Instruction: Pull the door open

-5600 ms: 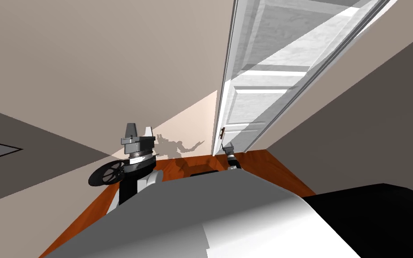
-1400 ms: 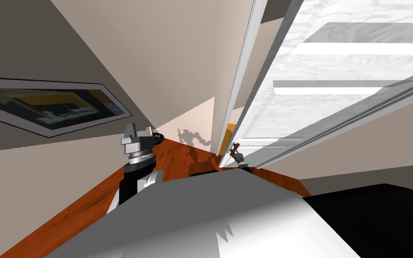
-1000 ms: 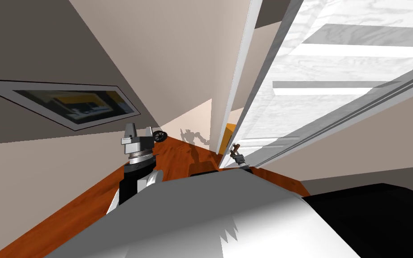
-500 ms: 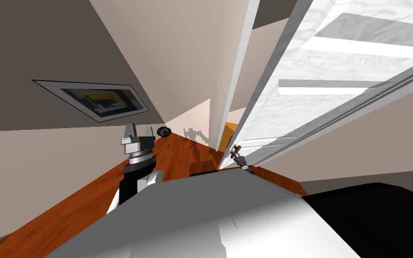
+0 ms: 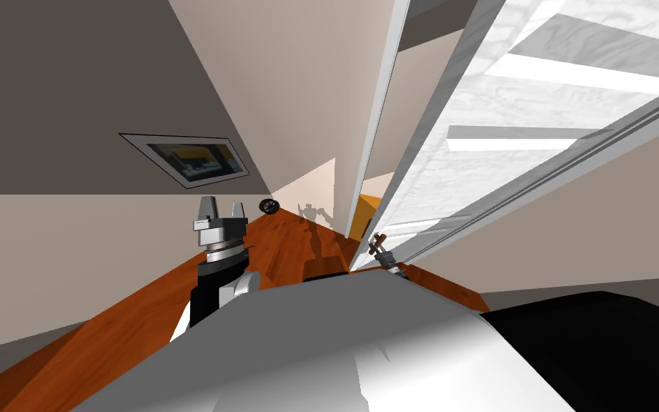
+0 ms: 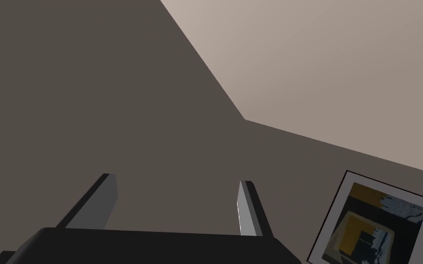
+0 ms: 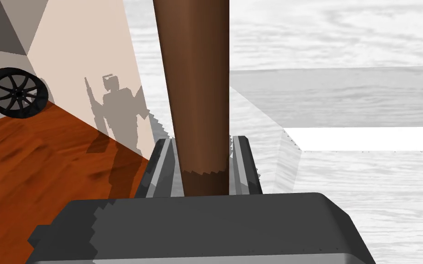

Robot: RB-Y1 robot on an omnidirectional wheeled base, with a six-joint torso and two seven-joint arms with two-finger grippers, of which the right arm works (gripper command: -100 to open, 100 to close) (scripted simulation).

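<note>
Right claw [image 7: 201, 149] clamped on the door handle [image 7: 192, 87], door [image 5: 514, 121] part-way open.

My right claw pinches the brown handle, whose long axis runs straight out between my fingers. The white panelled door lies just behind it, its free edge standing off the frame [image 5: 382, 107] with a gap between. I judge the pull must come back toward me, along a widening arc. My left claw [image 5: 219, 209] is raised well apart from the door, fingers spread, holding nothing.
</note>
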